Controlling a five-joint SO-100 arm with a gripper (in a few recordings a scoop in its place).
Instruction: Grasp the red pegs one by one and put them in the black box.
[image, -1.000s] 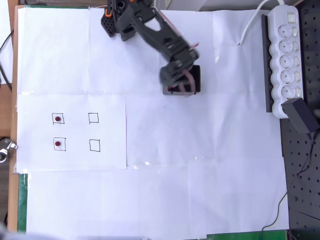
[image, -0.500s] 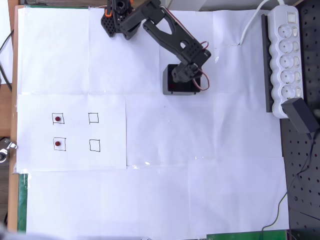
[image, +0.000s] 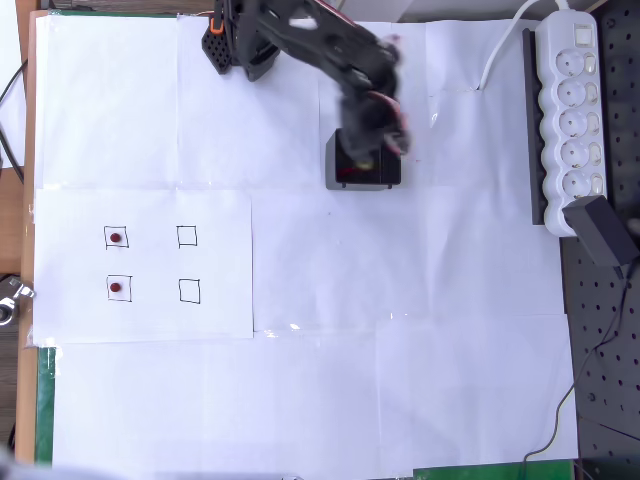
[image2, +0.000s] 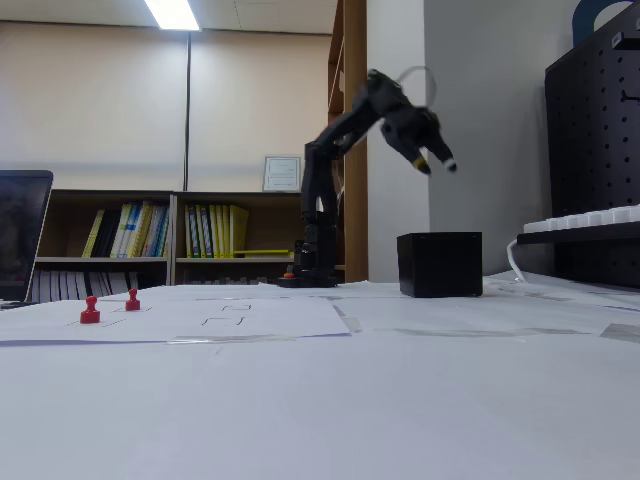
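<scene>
End effector, blurred so its opening cannot be told, hangs above the small square black plastic box; next reach goes toward eight o'clock for two tiny dark-red round pegs.

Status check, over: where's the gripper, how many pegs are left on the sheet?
Gripper raised above the black box, jaw state unclear. Two red pegs standing in the left squares, right squares bare. Path to them looks open.
</scene>
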